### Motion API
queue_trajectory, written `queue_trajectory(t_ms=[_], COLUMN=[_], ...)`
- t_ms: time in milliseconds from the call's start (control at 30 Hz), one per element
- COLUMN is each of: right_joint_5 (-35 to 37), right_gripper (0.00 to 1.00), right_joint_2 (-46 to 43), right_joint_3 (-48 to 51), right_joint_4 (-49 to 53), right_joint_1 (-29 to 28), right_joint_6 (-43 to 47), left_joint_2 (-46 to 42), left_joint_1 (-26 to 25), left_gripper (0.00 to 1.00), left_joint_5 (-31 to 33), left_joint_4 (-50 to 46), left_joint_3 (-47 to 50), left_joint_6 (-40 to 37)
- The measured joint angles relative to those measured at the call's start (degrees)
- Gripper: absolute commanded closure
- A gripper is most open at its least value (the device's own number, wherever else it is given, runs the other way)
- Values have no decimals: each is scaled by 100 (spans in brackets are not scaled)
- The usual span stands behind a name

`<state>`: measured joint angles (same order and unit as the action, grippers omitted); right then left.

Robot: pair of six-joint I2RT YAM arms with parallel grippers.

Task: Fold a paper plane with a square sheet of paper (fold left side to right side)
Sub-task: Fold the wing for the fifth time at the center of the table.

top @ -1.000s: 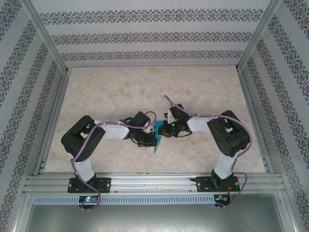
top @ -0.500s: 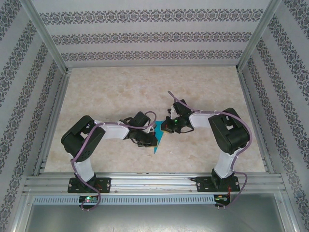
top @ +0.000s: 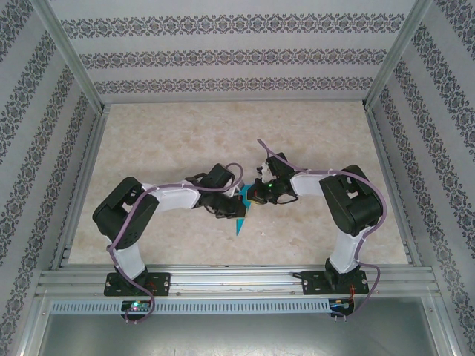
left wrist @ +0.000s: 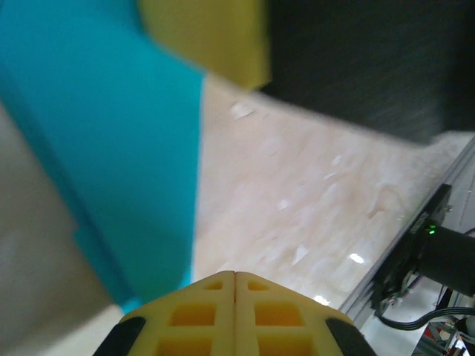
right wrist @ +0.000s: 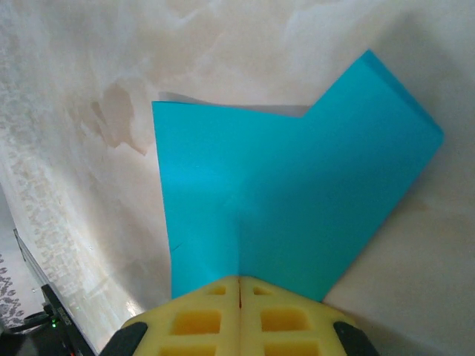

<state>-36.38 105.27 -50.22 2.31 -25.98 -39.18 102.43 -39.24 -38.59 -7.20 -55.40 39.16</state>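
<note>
The square sheet of paper (top: 240,222) is teal and folded into a narrow pointed shape, lying on the table between my two arms with its tip toward the near edge. In the right wrist view the paper (right wrist: 282,193) spreads out from under my right gripper (right wrist: 239,280), which is shut with its tips on the sheet at a crease. My left gripper (left wrist: 235,273) is shut and empty, just right of the paper's (left wrist: 111,148) edge. Seen from above, the left gripper (top: 234,210) and right gripper (top: 252,199) meet over the paper's far end.
The marbled tabletop (top: 185,141) is bounded by patterned walls and an aluminium rail (top: 237,278) at the near edge. A yellow finger (left wrist: 208,37) of the right gripper hangs close above in the left wrist view.
The right gripper drew back and away from the near edge, then held still. The left gripper shifted slightly toward the far side and right, and the paper now looks narrower.
</note>
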Motion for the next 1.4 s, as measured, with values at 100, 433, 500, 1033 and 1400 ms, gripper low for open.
queue_trajectory(t_ms=[100,433,500,1033,1400], right_joint_5=[-7,-7,-7,-162,-232], right_gripper=[100,100,100,100,100], right_joint_2=[0,0,0,79,107], right_joint_3=[4,9,9,-68,-94], right_joint_4=[-17,-24,-24,96,138], right_joint_1=[-2,-4,-4,-4,0], right_joint_6=[0,-2,0,59,125], left_joint_2=[120,752,750,356,-164], left_joint_1=[0,0,0,-42,-271], left_gripper=[100,100,100,100,100], left_joint_5=[-2,9,9,-9,7], left_joint_4=[2,-42,-37,457,315], left_joint_3=[-243,-422,-420,278,872], left_joint_6=[-24,-166,-170,-328,-549])
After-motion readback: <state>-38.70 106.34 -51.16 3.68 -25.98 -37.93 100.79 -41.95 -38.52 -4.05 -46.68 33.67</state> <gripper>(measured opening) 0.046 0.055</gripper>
